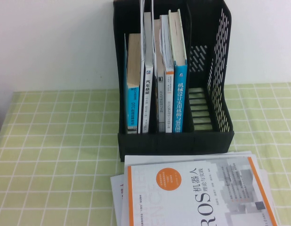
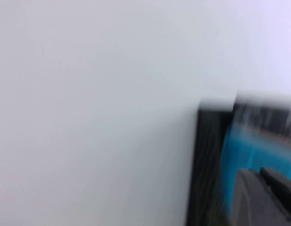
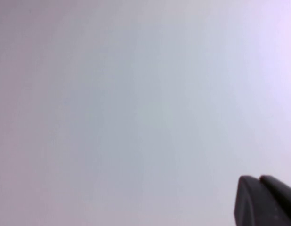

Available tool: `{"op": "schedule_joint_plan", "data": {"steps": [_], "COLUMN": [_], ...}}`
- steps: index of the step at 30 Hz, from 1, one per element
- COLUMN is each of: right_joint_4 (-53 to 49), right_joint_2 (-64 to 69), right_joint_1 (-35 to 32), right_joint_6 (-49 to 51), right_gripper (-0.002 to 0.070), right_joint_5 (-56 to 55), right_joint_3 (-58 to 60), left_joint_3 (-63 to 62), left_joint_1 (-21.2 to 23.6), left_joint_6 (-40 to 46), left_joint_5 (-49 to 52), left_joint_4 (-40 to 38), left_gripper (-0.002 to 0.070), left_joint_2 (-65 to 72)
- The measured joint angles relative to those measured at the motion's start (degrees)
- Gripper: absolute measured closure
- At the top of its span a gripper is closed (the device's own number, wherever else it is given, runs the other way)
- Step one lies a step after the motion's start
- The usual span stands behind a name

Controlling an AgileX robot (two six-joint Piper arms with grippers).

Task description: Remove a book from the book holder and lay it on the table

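Blue-spined book [image 1: 180, 75] upright in book holder [image 1: 221, 70], away from both grippers.

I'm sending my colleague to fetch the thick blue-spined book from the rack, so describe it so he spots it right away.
Start at the black book holder standing on the green checked table by the wall. Several books stand upright in its left and middle slots; the book is the rightmost, beside the empty right compartment. It has a bright blue spine with white Chinese characters and stands taller than the orange-spined one beside it.
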Motion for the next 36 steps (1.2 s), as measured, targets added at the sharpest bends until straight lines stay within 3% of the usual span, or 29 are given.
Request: {"op": "schedule_joint_plan", "data": {"steps": [5,7,11,20,24,29,33,36], "right_joint_4": [-0.2,-0.3,-0.3,-8.4,-11.4,-13.4,-11.9,-1.5], "right_joint_2": [0.0,0.0,0.6,17.6,27.5,37.5,40.9,41.3], "right_joint_1": [0.0,0.0,0.0,0.0,0.0,0.0,0.0,0.0], "right_joint_6": [3.8,4.1,4.2,2.3,-2.4,-5.0,-4.8,-3.8], "right_gripper": [0.0678,0.0678,0.0678,0.0678,0.0678,0.0678,0.0678,0.0678], "right_joint_5": [1.1,3.6,9.5,17.6,32.7,59.9,68.9,72.7], "right_joint_3": [-5.6,-9.9,-21.1,-44.4,-54.2,-61.1,-60.8,-59.0], "left_joint_3": [-0.1,-2.3,-11.9,-39.2,-48.7,-52.8,-52.6,-52.5], "left_joint_1": [0.0,0.0,0.0,0.0,0.0,0.0,0.0,0.0], "left_joint_6": [-6.7,-7.1,-5.8,-2.4,0.2,3.2,3.2,5.1], "left_joint_5": [-17.9,-18.2,-10.5,13.0,23.7,31.5,33.2,35.7], "left_joint_4": [-6.0,-9.8,-15.9,-14.6,-13.5,-11.5,-13.1,-18.1], "left_gripper": [0.0678,0.0678,0.0677,0.0678,0.0678,0.0678,0.0678,0.0678], "left_joint_2": [0.0,0.0,0.1,19.2,30.4,41.3,47.9,52.1]}}
